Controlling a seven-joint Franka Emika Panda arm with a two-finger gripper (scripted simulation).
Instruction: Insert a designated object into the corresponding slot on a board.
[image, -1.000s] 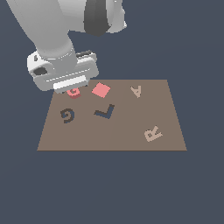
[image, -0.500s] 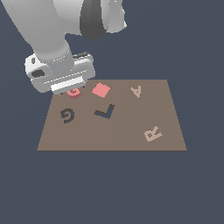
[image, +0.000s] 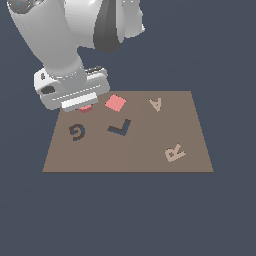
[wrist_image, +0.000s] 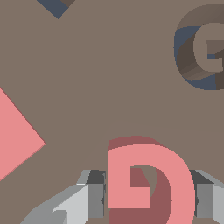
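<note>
I read four letters on the board: a dark G slot, a dark L recess, and pale raised A and R. One plain pink square lies in the upper middle of the exterior view. The pink G block sits on the board between my two fingers, which flank it closely. I cannot tell whether the gripper presses it. The block lies near the slot, apart from it.

You can read four letters on the board: recessed G and L, raised A and R.
</note>
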